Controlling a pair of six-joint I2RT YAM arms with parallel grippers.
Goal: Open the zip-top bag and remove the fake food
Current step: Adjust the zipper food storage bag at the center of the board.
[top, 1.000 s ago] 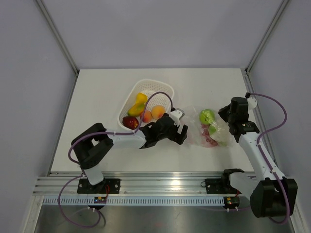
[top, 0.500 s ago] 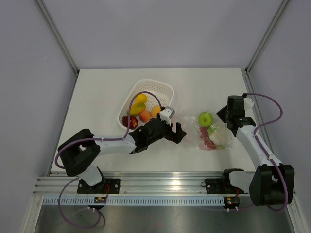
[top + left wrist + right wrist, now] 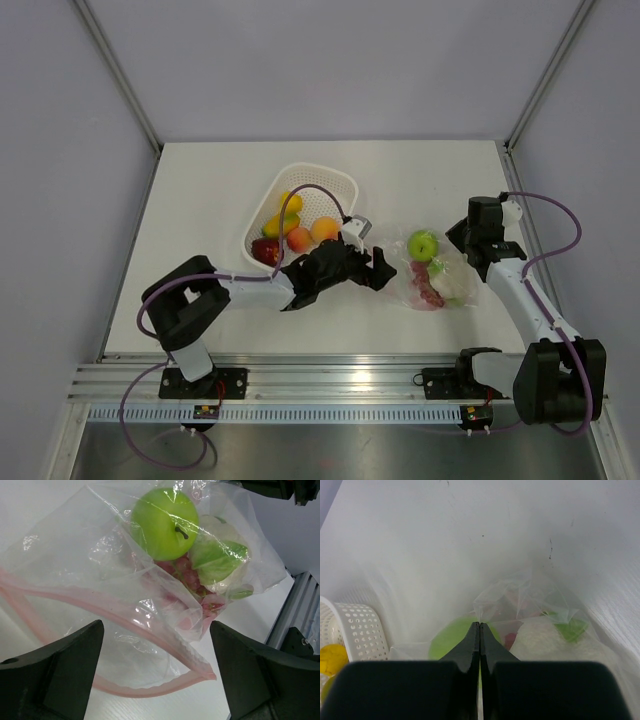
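The zip-top bag (image 3: 432,275) lies on the surface (image 3: 200,200) right of the white basket (image 3: 262,215), its pink zip strip (image 3: 150,625) parted toward the basket and the fake food (image 3: 165,517) bunched at the far end. The right gripper (image 3: 480,625) is pinched shut on that far film; the left gripper (image 3: 156,627) gapes empty at the mouth. The film is limp and slippery, so the stiffer strip looks the surest hold.

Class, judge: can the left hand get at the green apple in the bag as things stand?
Probably yes: the bag's mouth gapes toward the open left hand, with nothing between it and the green apple.
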